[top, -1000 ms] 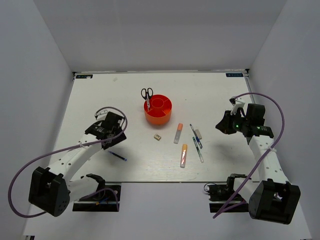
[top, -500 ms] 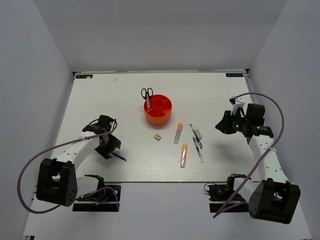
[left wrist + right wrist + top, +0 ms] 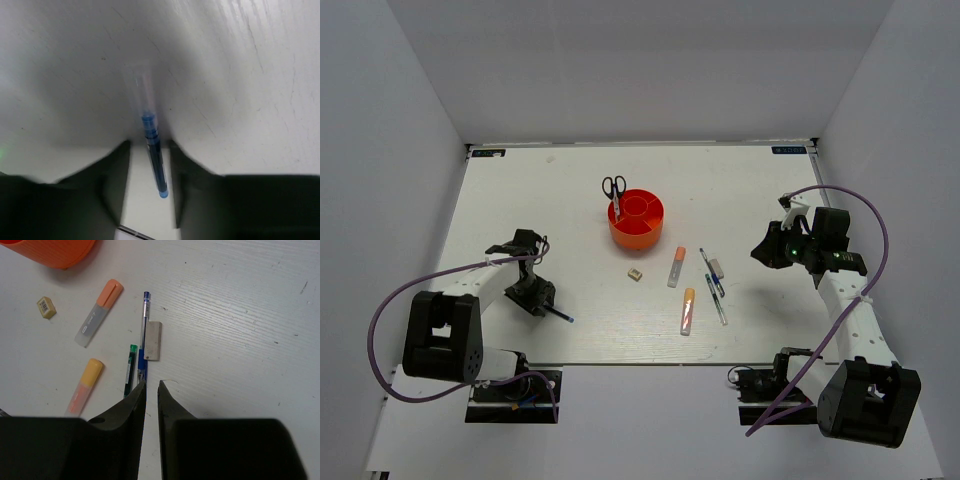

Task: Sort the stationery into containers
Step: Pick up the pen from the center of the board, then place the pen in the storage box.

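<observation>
Lab rig: white-walled enclosure (image 3: pixel 410 120) around table (image 3: pixel 520 190).
</observation>
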